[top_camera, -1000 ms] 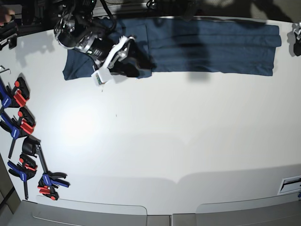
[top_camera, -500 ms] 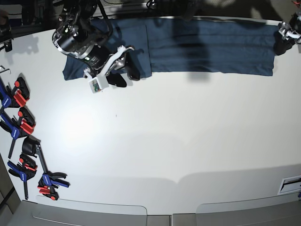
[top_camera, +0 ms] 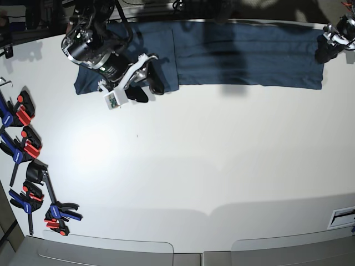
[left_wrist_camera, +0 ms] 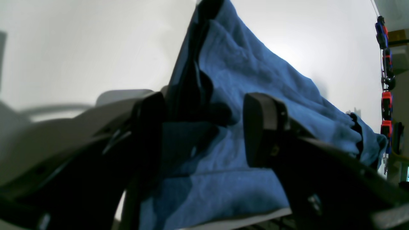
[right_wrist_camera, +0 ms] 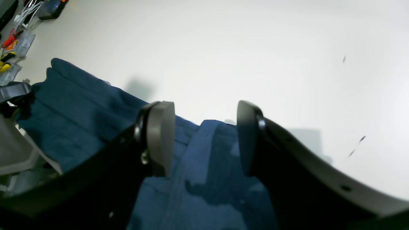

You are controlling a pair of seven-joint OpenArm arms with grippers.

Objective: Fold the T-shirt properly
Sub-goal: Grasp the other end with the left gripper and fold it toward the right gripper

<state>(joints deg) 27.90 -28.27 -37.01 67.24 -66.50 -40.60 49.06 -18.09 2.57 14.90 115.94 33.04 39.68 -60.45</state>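
The dark navy T-shirt (top_camera: 249,52) lies folded into a long strip along the table's far edge. In the base view my right gripper (top_camera: 147,90) is on the left, over the near edge of the strip's left part. In the right wrist view that gripper (right_wrist_camera: 204,140) stands open, and the T-shirt (right_wrist_camera: 80,108) shows below and between its fingers. On the right, my left gripper (top_camera: 326,49) hovers at the strip's right end. In the left wrist view it (left_wrist_camera: 204,127) is open astride the T-shirt (left_wrist_camera: 255,80) edge. Contact with the cloth cannot be told.
Several red-and-blue clamps (top_camera: 25,144) lie along the white table's (top_camera: 194,166) left edge; the clamps (left_wrist_camera: 385,64) also show in the left wrist view. A small white label plate (top_camera: 341,216) sits at the near right. Small boxes of tools (right_wrist_camera: 19,41) stand beyond the shirt.
My left gripper has come in from the right edge to the strip's right end. My right gripper slid from on top of the cloth toward its near edge, then held still.
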